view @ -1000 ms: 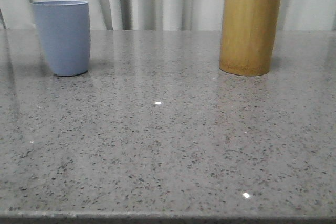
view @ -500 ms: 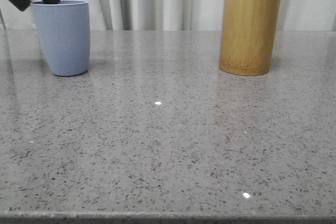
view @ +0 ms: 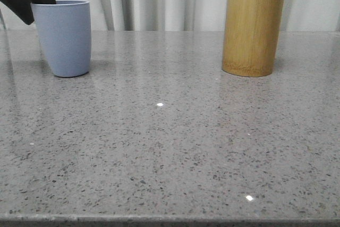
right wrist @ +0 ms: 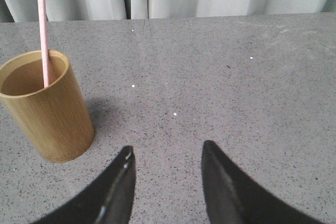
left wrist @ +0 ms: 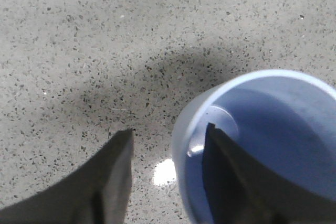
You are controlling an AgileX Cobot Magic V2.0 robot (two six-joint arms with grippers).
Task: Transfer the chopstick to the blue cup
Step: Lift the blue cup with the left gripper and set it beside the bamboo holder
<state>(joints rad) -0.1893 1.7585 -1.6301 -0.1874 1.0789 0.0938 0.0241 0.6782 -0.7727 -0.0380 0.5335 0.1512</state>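
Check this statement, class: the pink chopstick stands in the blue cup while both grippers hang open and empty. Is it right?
Not quite. The chopstick stands in the tan bamboo cup, as the right wrist view shows; the blue cup is empty in the left wrist view. The rest holds: the left gripper and right gripper are open and empty.

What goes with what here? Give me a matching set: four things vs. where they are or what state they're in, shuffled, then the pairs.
Things:
1. chopstick
2. blue cup
3. left tool
4. right tool

Place or state:
A. open, one finger inside a cup's mouth and one outside its wall
B. standing in the bamboo cylinder
C. open over bare table, holding nothing
D. empty, on the robot's left side of the table

Pairs: 1-B, 2-D, 3-A, 4-C
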